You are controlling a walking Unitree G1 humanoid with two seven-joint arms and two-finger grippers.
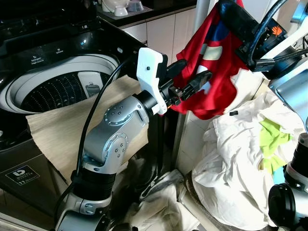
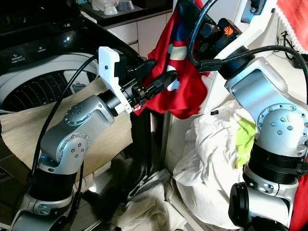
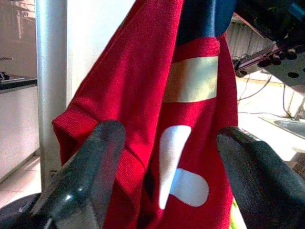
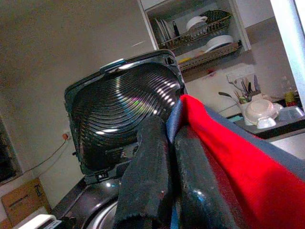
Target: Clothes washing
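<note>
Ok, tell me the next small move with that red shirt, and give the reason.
Probably close the left gripper on the red shirt: its fingers are open with the cloth hanging between them, while the right gripper holds the shirt pinched at the top. The washing machine drum stands open nearby.

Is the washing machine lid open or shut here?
Open. The lid stands raised behind the washing machine, its ribbed underside facing forward, and the perforated drum is exposed from above, with a beige cloth draped over the front rim.
</note>
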